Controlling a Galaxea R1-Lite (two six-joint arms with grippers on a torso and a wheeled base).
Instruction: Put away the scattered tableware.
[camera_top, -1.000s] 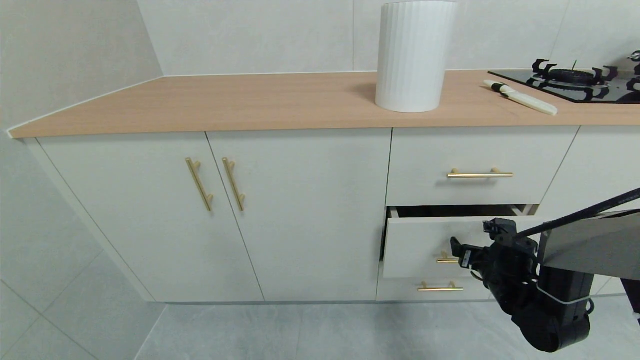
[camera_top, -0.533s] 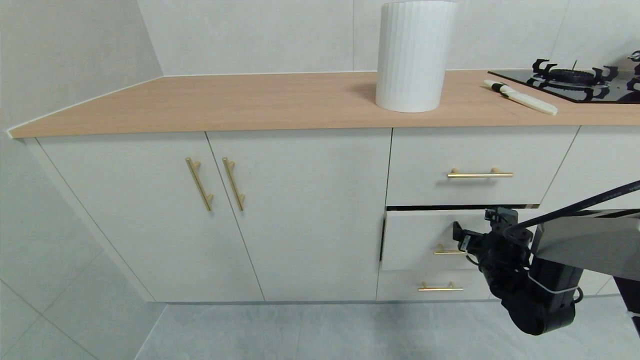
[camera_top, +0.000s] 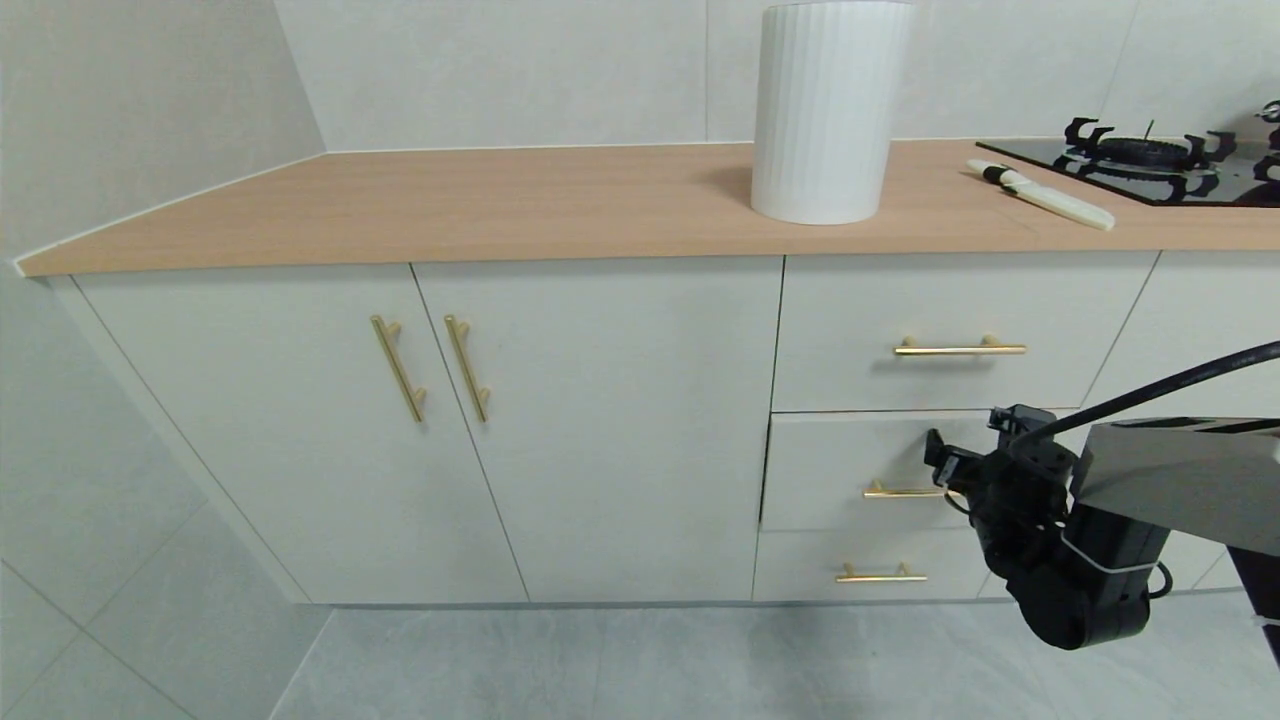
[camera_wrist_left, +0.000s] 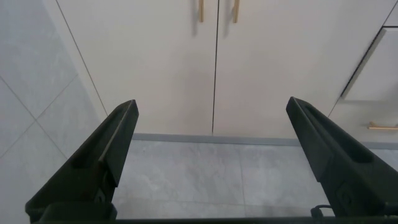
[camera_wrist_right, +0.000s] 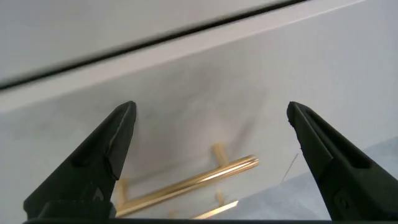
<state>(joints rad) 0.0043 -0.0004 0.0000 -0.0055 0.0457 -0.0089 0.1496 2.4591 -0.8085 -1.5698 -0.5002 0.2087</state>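
A white knife with a dark band on its handle (camera_top: 1040, 194) lies on the wooden counter (camera_top: 500, 205) at the right, beside the hob. My right gripper (camera_top: 960, 455) is open, low in front of the middle drawer (camera_top: 830, 465), which is almost shut; its fingertips are close to the drawer front just right of the gold handle (camera_top: 900, 491). In the right wrist view the open gripper (camera_wrist_right: 211, 118) faces the drawer front, with the gold handle (camera_wrist_right: 205, 177) beyond the fingers and nothing held. My left gripper (camera_wrist_left: 212, 109) is open and empty, pointing at the cabinet doors (camera_wrist_left: 217, 62) above the floor.
A tall white ribbed container (camera_top: 825, 110) stands on the counter. A black gas hob (camera_top: 1150, 160) is at the far right. Top drawer (camera_top: 960, 330) and bottom drawer (camera_top: 870, 575) are shut. Grey tiled floor (camera_top: 600, 660) lies in front of the cabinets.
The middle drawer went from partly open to almost shut while my right gripper moved in toward the cabinet with it and rose slightly.
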